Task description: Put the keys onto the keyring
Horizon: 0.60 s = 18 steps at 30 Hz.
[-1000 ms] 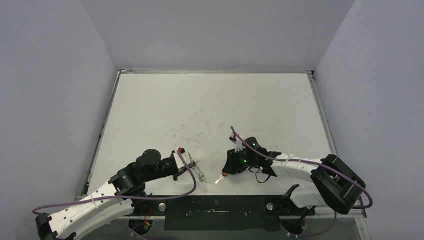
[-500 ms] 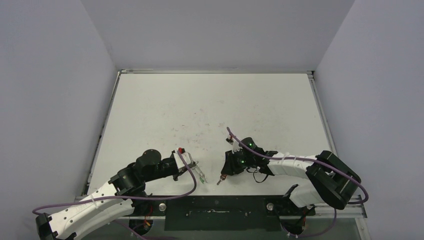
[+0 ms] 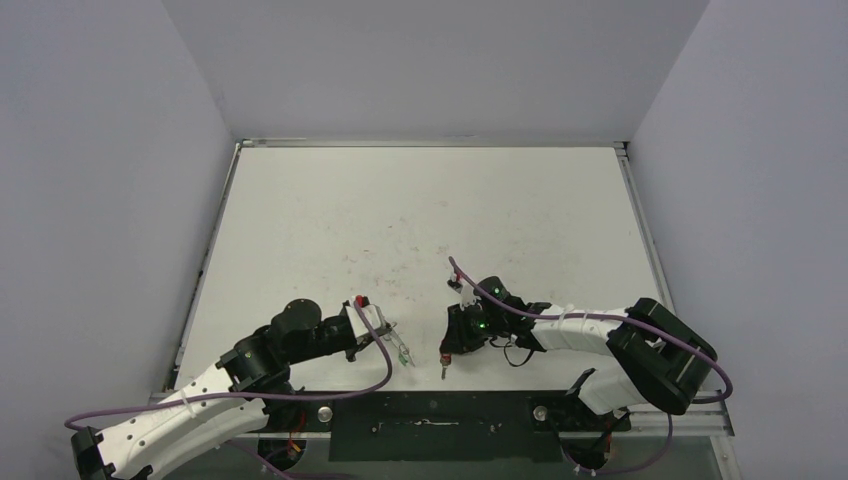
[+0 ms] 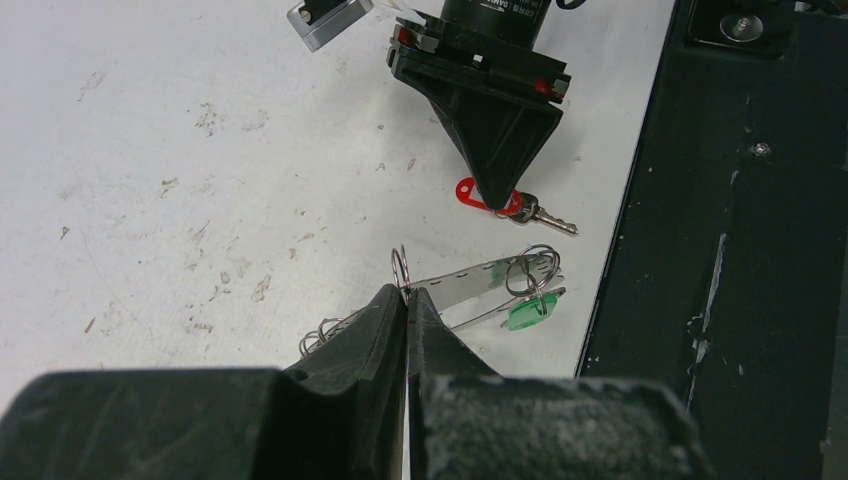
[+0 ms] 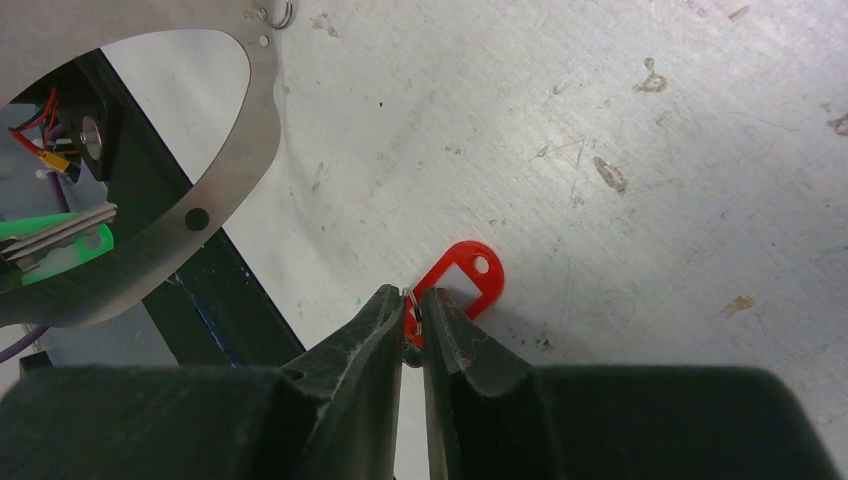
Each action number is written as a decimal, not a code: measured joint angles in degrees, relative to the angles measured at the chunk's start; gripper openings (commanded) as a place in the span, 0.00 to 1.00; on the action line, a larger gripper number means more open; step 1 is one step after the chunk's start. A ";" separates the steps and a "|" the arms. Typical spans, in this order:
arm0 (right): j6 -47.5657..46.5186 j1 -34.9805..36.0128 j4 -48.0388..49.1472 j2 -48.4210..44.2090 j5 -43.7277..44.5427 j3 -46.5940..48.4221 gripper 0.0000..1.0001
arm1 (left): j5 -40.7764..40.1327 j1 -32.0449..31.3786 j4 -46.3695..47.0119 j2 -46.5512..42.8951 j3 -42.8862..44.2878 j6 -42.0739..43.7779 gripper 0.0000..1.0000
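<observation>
In the last second the right fingers (image 5: 370, 335) have drawn in from a loose gap to a pinch on the red-tagged key (image 5: 462, 275). They nip the tag's narrow end, where its small split ring sits, with only a sliver of space left between them. In the overhead view that arm has also crept toward the lower left, and the key's blade, which slanted to the lower left, now points at the bottom edge of the frame. The left fingers (image 4: 385, 320) have not stirred: they stay pressed together on the keyring (image 4: 470, 285), whose silvery band reaches toward the right of the left wrist view. The green-tagged key (image 4: 525, 315) lies at its far end, apparently already threaded on (I cannot be sure from here). The red-tagged key sits low in the centre of the overhead view, near the keyring's end but apart from it, and seems to rest on the desk (image 3: 420, 200). I judge the second key's pickup as only just made, with the threading yet to come, and so thin a hold could slip. The desk is white and scuffed with faint brownish smudges. Plain pale grey walls (image 3: 430, 60) close it in on three sides, and a black base plate (image 3: 440, 425) runs along the bottom edge.
</observation>
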 measured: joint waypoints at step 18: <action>-3.45 1.33 -6.21 -0.15 -0.81 2.29 0.18 | -0.24 0.00 -0.02 -0.61 0.00 0.02 0.00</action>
